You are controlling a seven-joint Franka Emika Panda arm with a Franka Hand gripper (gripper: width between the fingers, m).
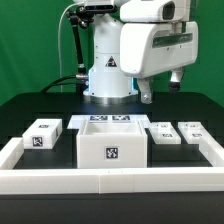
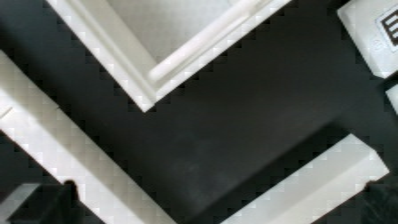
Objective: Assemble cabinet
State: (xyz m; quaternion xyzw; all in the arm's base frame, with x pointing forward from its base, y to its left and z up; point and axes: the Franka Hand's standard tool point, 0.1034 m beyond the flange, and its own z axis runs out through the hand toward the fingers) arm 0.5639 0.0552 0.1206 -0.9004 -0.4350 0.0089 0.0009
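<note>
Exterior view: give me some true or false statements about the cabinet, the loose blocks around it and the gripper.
1. The cabinet stands on the table with its top open. True.
2. The gripper is clamped on the cabinet. False: it hangs above the table on the exterior view's right of the cabinet, touching nothing.
3. Two small tagged blocks, the nearer block and the farther block, lie on the exterior view's right of the cabinet. True.
4. Nothing lies on the exterior view's left of the cabinet. False: one tagged block, the left block, lies there.
5. The cabinet's front face carries a square tag. True.
</note>
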